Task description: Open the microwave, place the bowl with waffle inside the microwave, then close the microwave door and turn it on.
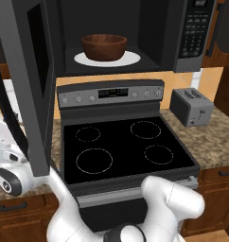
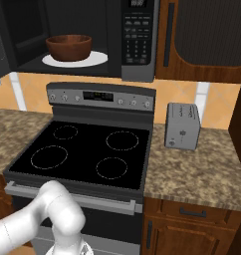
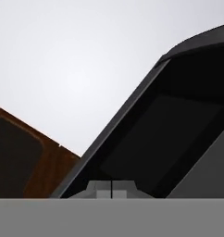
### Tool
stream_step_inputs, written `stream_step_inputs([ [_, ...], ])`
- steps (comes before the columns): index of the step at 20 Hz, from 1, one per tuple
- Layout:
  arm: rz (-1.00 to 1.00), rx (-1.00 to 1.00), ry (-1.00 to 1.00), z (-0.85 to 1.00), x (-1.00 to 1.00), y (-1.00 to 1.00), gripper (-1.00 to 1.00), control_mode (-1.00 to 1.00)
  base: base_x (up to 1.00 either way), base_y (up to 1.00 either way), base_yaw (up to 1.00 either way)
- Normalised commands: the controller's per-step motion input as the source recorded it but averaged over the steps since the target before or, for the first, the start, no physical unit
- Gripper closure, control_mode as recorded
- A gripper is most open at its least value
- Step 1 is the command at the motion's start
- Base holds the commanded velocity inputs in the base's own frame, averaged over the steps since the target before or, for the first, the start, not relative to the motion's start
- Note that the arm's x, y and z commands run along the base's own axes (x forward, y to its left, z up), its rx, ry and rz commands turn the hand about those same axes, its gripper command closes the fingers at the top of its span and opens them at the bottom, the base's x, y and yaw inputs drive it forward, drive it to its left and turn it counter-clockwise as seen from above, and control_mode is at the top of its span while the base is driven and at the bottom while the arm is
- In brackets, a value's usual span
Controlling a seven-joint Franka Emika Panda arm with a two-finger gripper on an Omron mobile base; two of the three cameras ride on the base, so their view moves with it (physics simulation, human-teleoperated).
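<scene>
Closest to the lens, the tool (image 3: 112, 189) has its fingertips together, gripping nothing, right against the swung-open microwave door (image 1: 29, 85). That door stands between tool and cavity, where the bowl (image 1: 104, 46) sits on the microwave (image 2: 92, 35) turntable.

Legible text: none. Microwave (image 2: 92, 35) keypad (image 2: 137, 42): rows of pale button markings and a small display above, too blurred to read in either base view. Stove (image 1: 121, 142) back panel display (image 1: 112, 93): faint light characters, undecipherable; toaster (image 2: 182, 126), at the surface's back edge: one small pale mark on its front, unreadable.
</scene>
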Motion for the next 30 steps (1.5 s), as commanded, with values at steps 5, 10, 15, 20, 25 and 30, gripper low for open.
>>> stream_step_inputs([
  [5,0.03,0.27,-0.02,0.70,-0.22,-0.52,1.00,-1.00,0.00,0.00,0.00],
  [10,0.09,0.34,-0.03,0.87,-0.20,-0.83,1.00,-1.00,0.00,0.00,0.00],
  [15,0.11,0.41,0.00,0.99,-0.17,-1.00,1.00,-1.00,0.00,0.00,0.00],
  [20,0.17,0.30,0.09,0.47,0.16,-1.00,1.00,-1.00,0.00,0.00,0.00],
  [25,0.24,0.18,0.21,0.03,0.53,-1.00,1.00,-1.00,0.00,0.00,0.00],
  [30,0.32,0.16,0.18,0.00,0.94,-0.91,1.00,-1.00,0.00,0.00,0.00],
])
